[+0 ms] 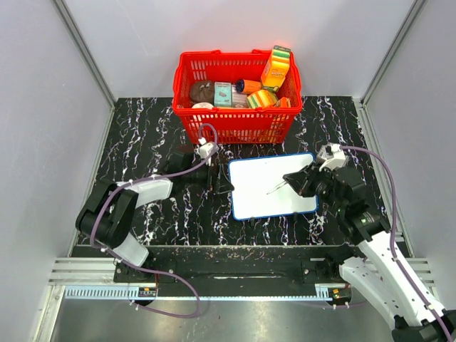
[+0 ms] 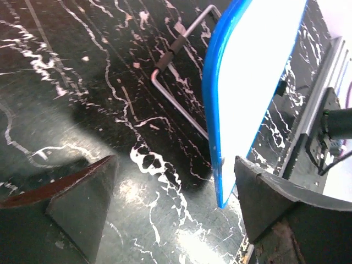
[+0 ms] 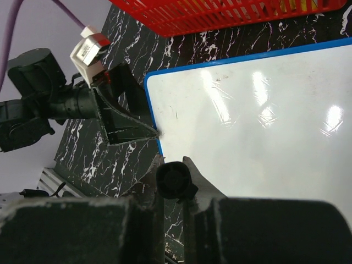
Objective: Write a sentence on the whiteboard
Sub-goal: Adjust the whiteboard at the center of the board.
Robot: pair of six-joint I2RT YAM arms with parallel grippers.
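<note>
The whiteboard (image 1: pixel 271 187) stands tilted on the black marble table, white with a blue rim. Its face (image 3: pixel 264 121) is blank apart from faint specks; no sentence shows on it. My right gripper (image 1: pixel 293 182) hovers over the board's right half, shut on a black marker (image 1: pixel 278 187) whose tip points left at the board. In the right wrist view the marker's round end (image 3: pixel 175 180) sits between the fingers. My left gripper (image 1: pixel 219 182) is open at the board's left edge (image 2: pixel 212 110), one finger (image 2: pixel 275 203) by the board's corner and the other (image 2: pixel 66 203) over bare table.
A red basket (image 1: pixel 235 125) full of packets and a sponge stands just behind the board, also in the right wrist view (image 3: pixel 220 14). A bent metal wire stand props the board up from behind. Grey walls enclose the table on three sides.
</note>
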